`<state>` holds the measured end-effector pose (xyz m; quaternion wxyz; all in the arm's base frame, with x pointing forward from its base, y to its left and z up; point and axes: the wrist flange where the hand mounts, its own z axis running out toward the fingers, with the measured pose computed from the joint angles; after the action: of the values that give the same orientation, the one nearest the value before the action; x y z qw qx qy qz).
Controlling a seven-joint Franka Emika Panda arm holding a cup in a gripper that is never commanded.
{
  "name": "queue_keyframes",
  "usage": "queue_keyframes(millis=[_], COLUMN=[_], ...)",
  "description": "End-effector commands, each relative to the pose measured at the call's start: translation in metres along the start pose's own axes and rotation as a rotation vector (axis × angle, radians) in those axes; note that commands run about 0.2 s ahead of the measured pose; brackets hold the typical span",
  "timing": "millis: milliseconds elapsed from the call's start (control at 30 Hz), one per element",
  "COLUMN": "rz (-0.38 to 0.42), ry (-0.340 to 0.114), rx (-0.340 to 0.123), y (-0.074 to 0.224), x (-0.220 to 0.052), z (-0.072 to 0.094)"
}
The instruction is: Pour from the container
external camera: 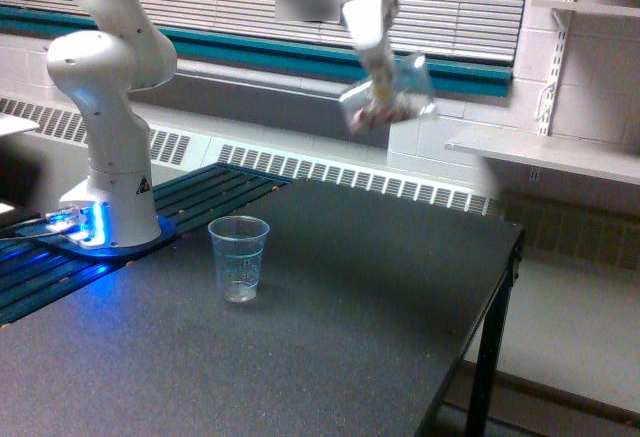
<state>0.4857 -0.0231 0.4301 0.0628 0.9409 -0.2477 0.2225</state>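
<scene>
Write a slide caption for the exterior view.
Gripper carries the tilted container high above the table, right of the empty cup.

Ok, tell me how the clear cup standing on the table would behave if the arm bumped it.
The cup looks like thin clear plastic and appears empty, so it is probably very light and would slide or tip at a slight nudge. It narrows toward the base, which likely makes it tippy. On its side it would probably roll in a curve.

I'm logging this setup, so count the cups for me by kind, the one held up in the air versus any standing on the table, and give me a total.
Clear tumbler held in the air by the gripper, tilted, with small dark bits inside: 1
Clear cup with faint printed marks, upright on the dark table: 1
Total: 2
</scene>
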Motion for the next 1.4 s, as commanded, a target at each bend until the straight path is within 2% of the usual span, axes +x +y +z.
queue_keyframes(millis=[33, 300, 533, 833, 1167, 1400], rz=[0.013, 0.013, 0.011, 0.041, 0.058, 0.043], ry=[-0.053, -0.129, -0.196, -0.18, -0.15, -0.143], rx=[-0.048, -0.104, -0.133, -0.145, -0.151, -0.163], y=[0.028, 0.061, 0.085, 0.102, 0.114, 0.122], x=[-0.028, -0.074, -0.114, -0.111, -0.105, -0.11], z=[0.038, 0.076, 0.096, 0.091, 0.075, 0.064])
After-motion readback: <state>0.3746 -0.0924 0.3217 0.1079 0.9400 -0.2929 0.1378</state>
